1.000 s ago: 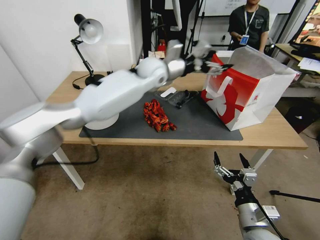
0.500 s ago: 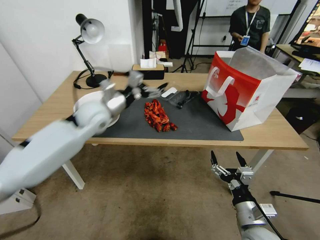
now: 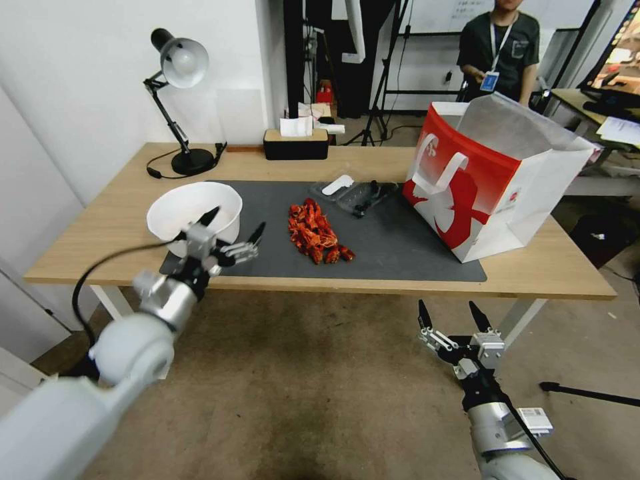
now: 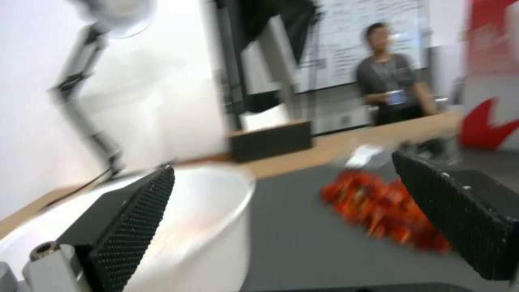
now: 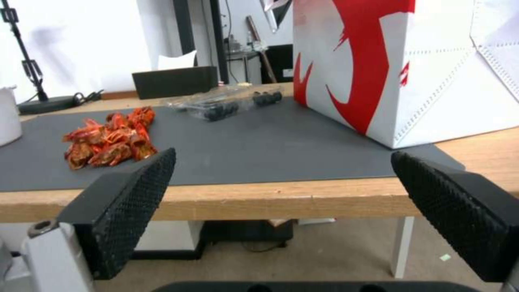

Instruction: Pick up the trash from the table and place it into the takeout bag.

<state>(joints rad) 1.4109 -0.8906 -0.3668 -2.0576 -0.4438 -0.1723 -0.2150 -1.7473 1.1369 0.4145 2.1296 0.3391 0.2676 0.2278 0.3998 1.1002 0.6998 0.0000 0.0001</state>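
With the red shells (image 3: 317,233), the white bowl (image 3: 193,212) and a clear plastic wrapper (image 3: 359,195) left on the worktop (image 3: 533,270), my left jaws (image 3: 230,230) hang released by the bowl at nine o'clock, my right jaws (image 3: 451,319) released below the edge, the bag (image 3: 493,193) at three.

Bag (image 3: 497,200) logo: small red mark on the white side, not legible.
Whiteboard (image 3: 467,10) at 12 o'clock: handwriting, unreadable.
Right arm sticker (image 3: 537,420): code label, unreadable.
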